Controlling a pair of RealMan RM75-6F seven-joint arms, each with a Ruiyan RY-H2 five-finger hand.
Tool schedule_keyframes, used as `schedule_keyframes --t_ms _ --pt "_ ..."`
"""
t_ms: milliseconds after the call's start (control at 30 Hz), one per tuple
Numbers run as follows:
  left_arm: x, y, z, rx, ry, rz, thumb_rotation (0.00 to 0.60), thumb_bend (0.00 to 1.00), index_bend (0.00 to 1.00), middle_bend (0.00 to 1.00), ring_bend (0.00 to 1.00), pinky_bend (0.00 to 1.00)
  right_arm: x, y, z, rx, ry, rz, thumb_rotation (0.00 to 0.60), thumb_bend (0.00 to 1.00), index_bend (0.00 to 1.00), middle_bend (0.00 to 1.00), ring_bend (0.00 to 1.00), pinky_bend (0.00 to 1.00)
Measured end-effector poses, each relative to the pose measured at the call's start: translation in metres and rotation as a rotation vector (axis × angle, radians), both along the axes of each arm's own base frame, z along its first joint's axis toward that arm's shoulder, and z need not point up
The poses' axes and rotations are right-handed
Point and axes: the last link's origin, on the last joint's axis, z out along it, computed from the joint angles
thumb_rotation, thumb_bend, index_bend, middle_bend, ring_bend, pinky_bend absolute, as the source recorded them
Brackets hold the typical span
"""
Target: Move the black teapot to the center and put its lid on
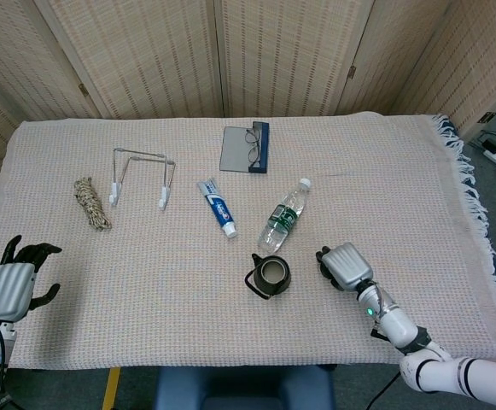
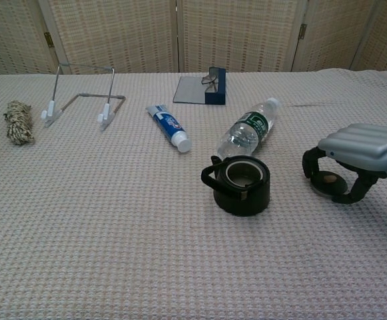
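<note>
The black teapot stands open near the table's front middle, just below the water bottle. Right of the teapot, the right hand curls its fingers around the lid, largely hiding it; whether it grips is unclear. Far left of the teapot, the left hand is empty, fingers spread.

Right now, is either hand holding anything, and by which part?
The right hand has its fingers curled around the rim of the lid, which lies on the table; a firm grip cannot be told. The left hand holds nothing.
</note>
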Motion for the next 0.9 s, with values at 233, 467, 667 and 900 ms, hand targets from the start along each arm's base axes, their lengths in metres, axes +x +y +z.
schedule_keyframes --t_ms 233,467,667,900 --pt "-0.001 -0.001 0.001 -0.001 0.005 0.006 0.600 0.25 0.25 0.24 0.19 0.00 0.011 0.004 0.008 -0.006 -0.020 0.027 0.600 0.38 0.42 0.43 0.83 0.78" --pt "0.000 -0.002 0.006 0.003 0.011 0.006 0.600 0.25 0.25 0.24 0.19 0.00 0.045 0.011 0.027 -0.013 -0.081 0.111 0.600 0.38 0.42 0.43 0.84 0.78" --pt "0.004 -0.004 0.009 0.003 0.013 0.002 0.600 0.25 0.25 0.24 0.19 0.00 0.081 0.007 0.034 0.015 -0.100 0.203 0.600 0.38 0.43 0.43 0.84 0.78" --pt "0.005 -0.006 0.010 0.005 0.013 0.003 0.600 0.25 0.25 0.24 0.19 0.00 0.108 -0.001 0.015 0.080 -0.067 0.258 0.600 0.38 0.43 0.43 0.84 0.78"
